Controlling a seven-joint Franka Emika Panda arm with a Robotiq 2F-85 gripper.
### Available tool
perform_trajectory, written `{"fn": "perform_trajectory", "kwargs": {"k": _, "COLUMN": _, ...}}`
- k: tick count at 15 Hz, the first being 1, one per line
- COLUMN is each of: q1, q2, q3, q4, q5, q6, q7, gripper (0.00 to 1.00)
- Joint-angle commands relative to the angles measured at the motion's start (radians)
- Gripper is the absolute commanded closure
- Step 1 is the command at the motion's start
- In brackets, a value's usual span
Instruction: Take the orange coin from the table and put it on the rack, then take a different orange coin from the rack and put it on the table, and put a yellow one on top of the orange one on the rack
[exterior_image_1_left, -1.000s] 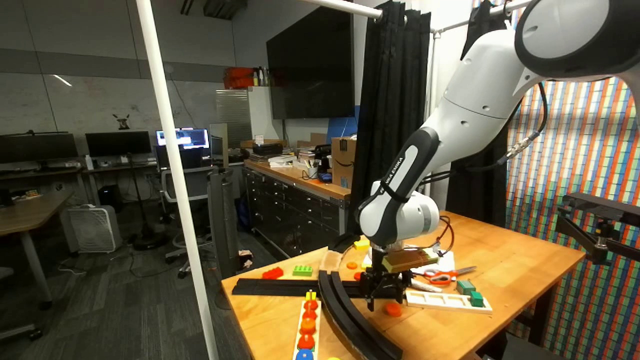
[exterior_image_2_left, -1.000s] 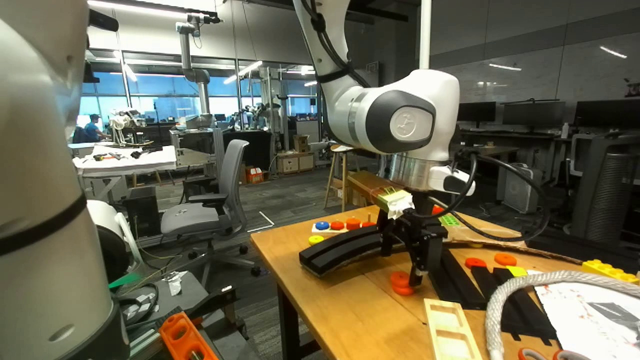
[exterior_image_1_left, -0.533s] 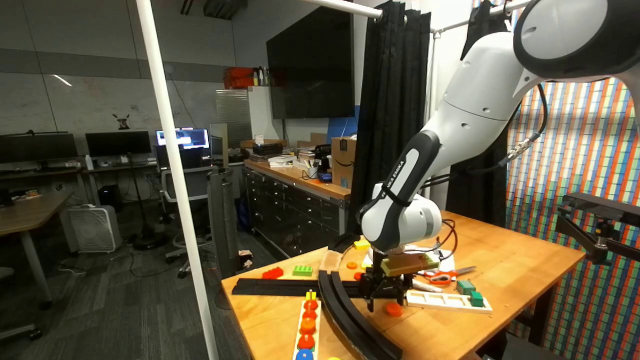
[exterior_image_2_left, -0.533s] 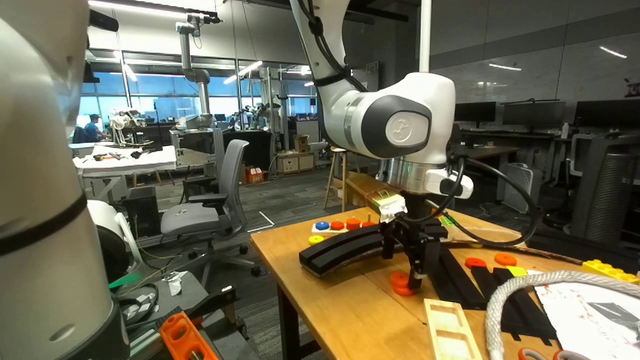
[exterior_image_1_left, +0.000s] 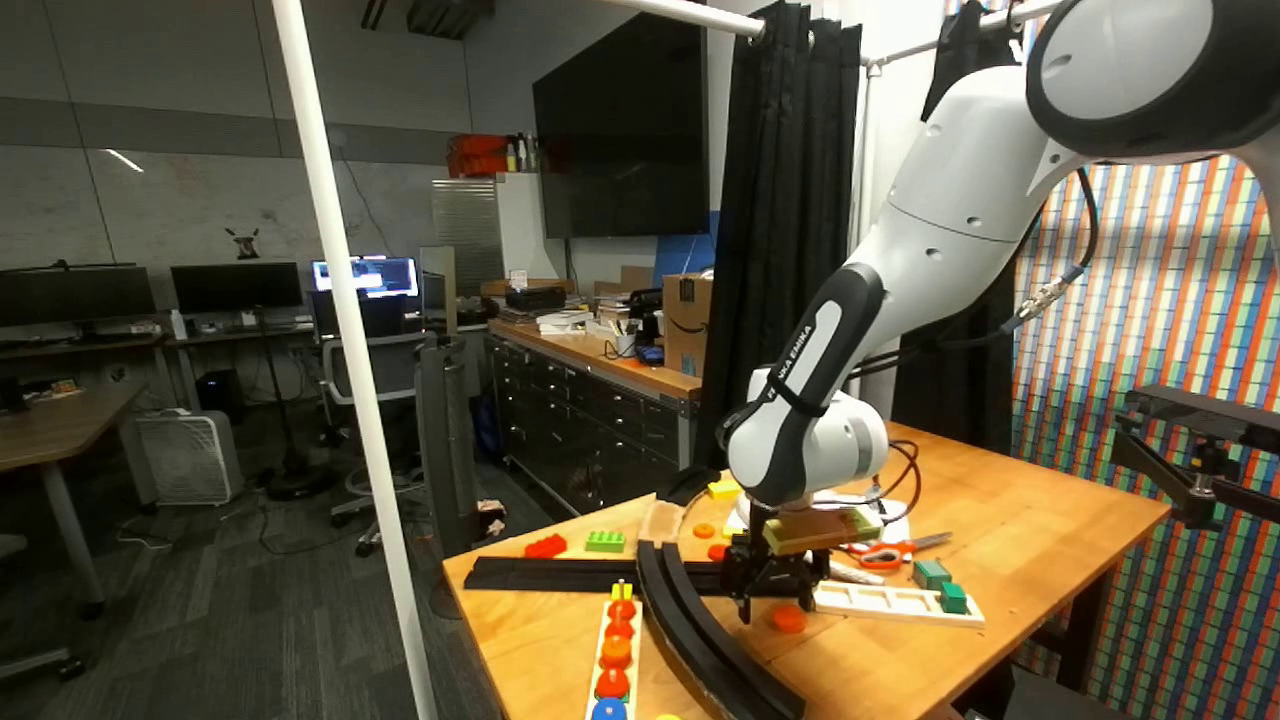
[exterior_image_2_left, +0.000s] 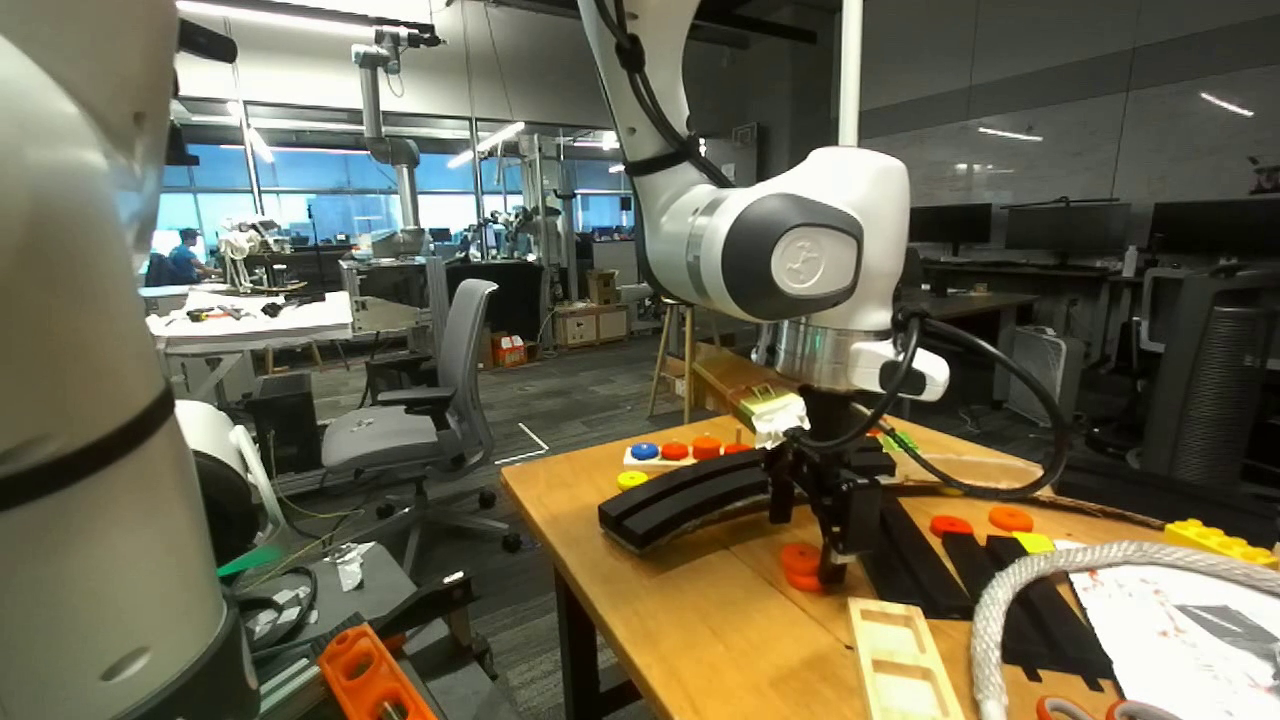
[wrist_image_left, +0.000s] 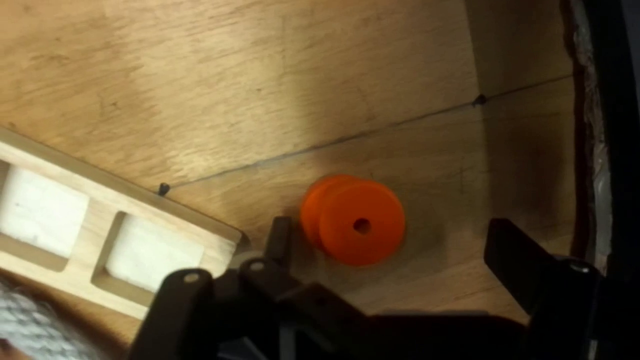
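1. Left side of the table (exterior_image_2_left: 720, 610) in an exterior view: the yellow disc (exterior_image_2_left: 632, 481), lying flat near the rack.
2. Then the rack (exterior_image_2_left: 690, 496) itself, that pale wooden peg board thing.
3. Next, two orange discs (exterior_image_2_left: 801, 558) on the tabletop, stacked a bit off-center.
4. The gripper (wrist_image_left: 391, 235) is right there too, unclenched, fingers wide apart. Wrist view has the orange stack between them, clearly nearer one finger, gap on both sides.
5. Farther right, a wooden tray (exterior_image_2_left: 898, 657) with square compartments.
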Motion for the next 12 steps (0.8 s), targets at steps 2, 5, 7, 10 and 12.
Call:
{"fn": "perform_trajectory", "kwargs": {"k": 2, "q1": 0.033, "q2": -0.022, "q3": -0.033, "q4": -0.019, "q5": -0.059, "q6": 0.027, "q7": 0.066, "gripper": 0.0}}
{"fn": "perform_trajectory", "kwargs": {"k": 5, "q1": 0.04, "q2": -0.022, "q3": -0.042, "q4": -0.017, "q5": -0.081, "q6": 0.027, "q7": 0.084, "gripper": 0.26}}
{"fn": "perform_trajectory", "kwargs": {"k": 7, "q1": 0.04, "q2": -0.022, "q3": -0.045, "q4": -0.017, "q5": -0.087, "q6": 0.027, "q7": 0.088, "gripper": 0.42}}
{"fn": "perform_trajectory", "kwargs": {"k": 10, "q1": 0.039, "q2": -0.023, "q3": -0.047, "q4": -0.017, "q5": -0.088, "q6": 0.029, "q7": 0.091, "gripper": 0.65}}
{"fn": "perform_trajectory", "kwargs": {"k": 12, "q1": 0.04, "q2": -0.022, "q3": -0.048, "q4": -0.018, "q5": -0.088, "q6": 0.031, "q7": 0.093, "gripper": 0.79}}
